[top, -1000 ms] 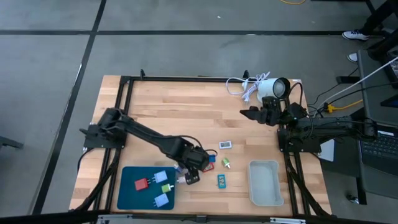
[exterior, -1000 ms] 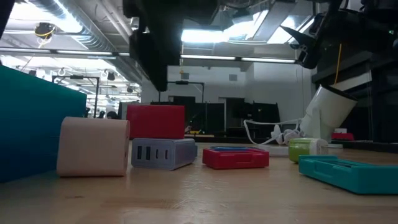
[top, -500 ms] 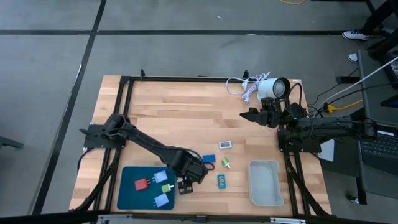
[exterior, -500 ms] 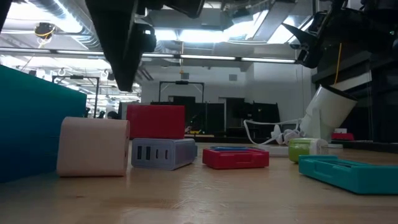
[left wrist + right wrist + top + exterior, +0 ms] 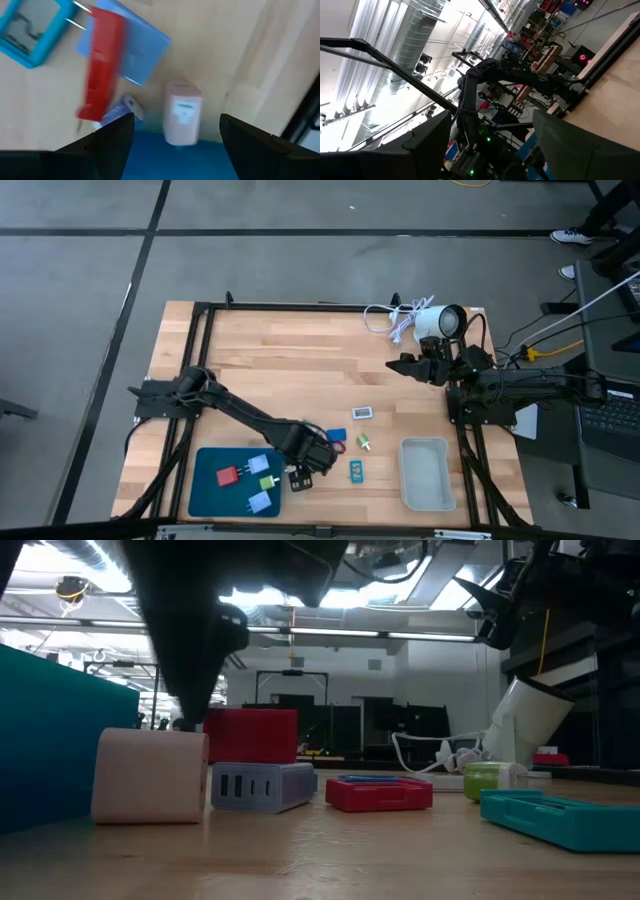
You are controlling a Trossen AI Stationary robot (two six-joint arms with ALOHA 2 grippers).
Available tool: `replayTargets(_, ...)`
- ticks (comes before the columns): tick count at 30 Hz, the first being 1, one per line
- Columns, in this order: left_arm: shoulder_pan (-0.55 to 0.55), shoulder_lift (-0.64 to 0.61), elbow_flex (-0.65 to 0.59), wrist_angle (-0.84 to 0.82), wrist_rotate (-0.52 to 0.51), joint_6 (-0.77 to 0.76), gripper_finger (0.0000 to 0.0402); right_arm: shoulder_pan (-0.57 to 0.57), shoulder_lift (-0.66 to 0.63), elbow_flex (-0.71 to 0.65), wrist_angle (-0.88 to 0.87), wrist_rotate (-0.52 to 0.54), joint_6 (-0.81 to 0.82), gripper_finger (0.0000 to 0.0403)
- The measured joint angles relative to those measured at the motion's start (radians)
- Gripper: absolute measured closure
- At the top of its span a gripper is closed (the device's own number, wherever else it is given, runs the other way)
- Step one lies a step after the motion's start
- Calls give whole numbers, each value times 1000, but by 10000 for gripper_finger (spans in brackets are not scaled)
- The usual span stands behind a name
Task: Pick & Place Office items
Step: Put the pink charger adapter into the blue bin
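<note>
Small office items lie near the table's near edge. A pink cube (image 5: 183, 113) (image 5: 150, 776) sits on the wood by the blue tray (image 5: 208, 488), with a grey-blue charger (image 5: 262, 787), a red block (image 5: 101, 67) and a flat blue piece (image 5: 137, 52) beside it. A teal framed piece (image 5: 356, 470), a green piece (image 5: 365, 443) and a white piece (image 5: 363, 413) lie farther right. My left gripper (image 5: 299, 478) (image 5: 177, 119) is open and hangs just above the pink cube, one finger on each side. My right gripper (image 5: 398, 362) (image 5: 492, 120) waits open at the right, in the air.
The blue tray holds a red, a green and two pale blue pieces (image 5: 262, 483). A pale bin (image 5: 424, 472) stands at the near right. A white lamp (image 5: 440, 320) with its cord (image 5: 385, 318) lies at the far right, close to the right arm.
My left gripper has moved toward the table's near edge and a little left, over the pink cube, and then lowered toward it. Its fingers stay apart. The items have not moved.
</note>
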Motion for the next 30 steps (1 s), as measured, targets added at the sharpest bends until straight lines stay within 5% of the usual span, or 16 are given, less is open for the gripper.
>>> replayTargets(22, -12, 56, -32, 21, 5, -34, 126, 0, 0, 0, -9, -5, -33, 119)
replayTargets(26, -7, 56, -32, 6, 3, -52, 179, 0, 0, 0, -10, 1, -32, 119)
replayTargets(30, 1, 56, -32, -3, 4, -49, 280, 0, 0, 0, -10, 2, -32, 119)
